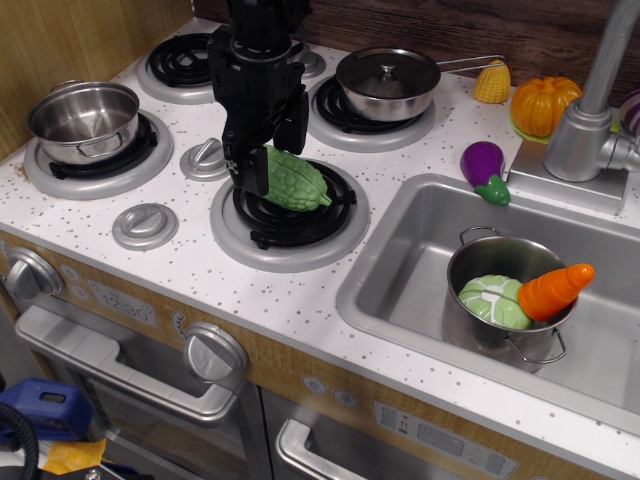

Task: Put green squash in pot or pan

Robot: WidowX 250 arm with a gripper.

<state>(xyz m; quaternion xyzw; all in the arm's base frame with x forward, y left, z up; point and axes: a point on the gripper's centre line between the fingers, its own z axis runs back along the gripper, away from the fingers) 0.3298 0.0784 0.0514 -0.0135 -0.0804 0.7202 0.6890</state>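
Note:
The green squash (298, 184) lies on the black front-middle burner (296, 222), its pointed right end free and its left end covered by my gripper. My gripper (270, 150) is low over that left end, with one black finger (247, 168) in front of the squash and the other behind it, jaws apart on either side. The empty steel pot (84, 118) with loop handles stands on the front-left burner, well to the left of the gripper.
A lidded long-handled pan (388, 80) sits on the back-right burner. A sink (420, 235) on the right holds a steel pot (470, 268) with cabbage and carrot toys. An eggplant (485, 167), corn (492, 82), pumpkin (543, 105) and faucet (592, 110) stand behind the sink.

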